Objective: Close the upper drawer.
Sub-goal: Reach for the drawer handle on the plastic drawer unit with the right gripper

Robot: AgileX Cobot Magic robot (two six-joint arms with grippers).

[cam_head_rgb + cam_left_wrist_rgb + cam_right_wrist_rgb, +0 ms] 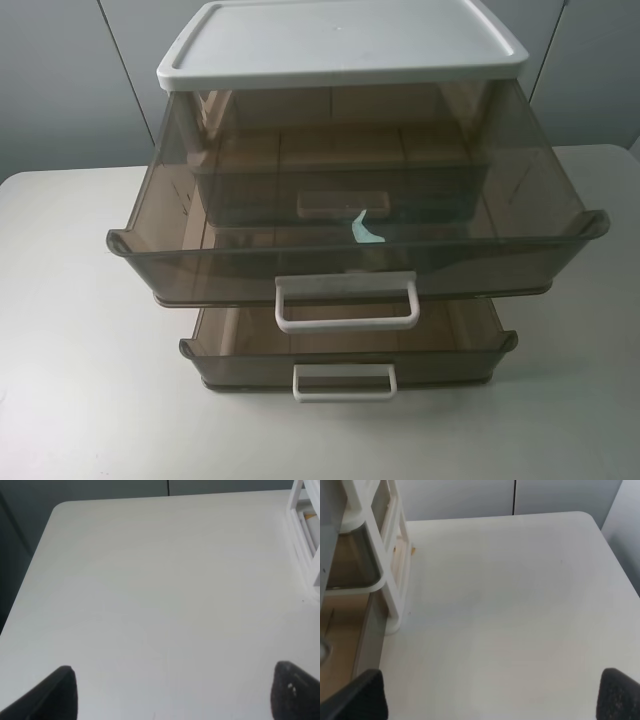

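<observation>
glossy translucent plastic upper drawer (250, 262), matt table (80, 380)

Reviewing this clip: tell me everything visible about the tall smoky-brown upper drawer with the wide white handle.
The tall smoky-brown translucent plastic upper drawer sits level under the cabinet's white lid, pulled far out, overhanging a shallower brown drawer below. Its rim flares into rounded lips at both front corners. A wide white loop handle is fixed mid-front. A small pale mark shows near the front wall. Nothing grips it.
</observation>
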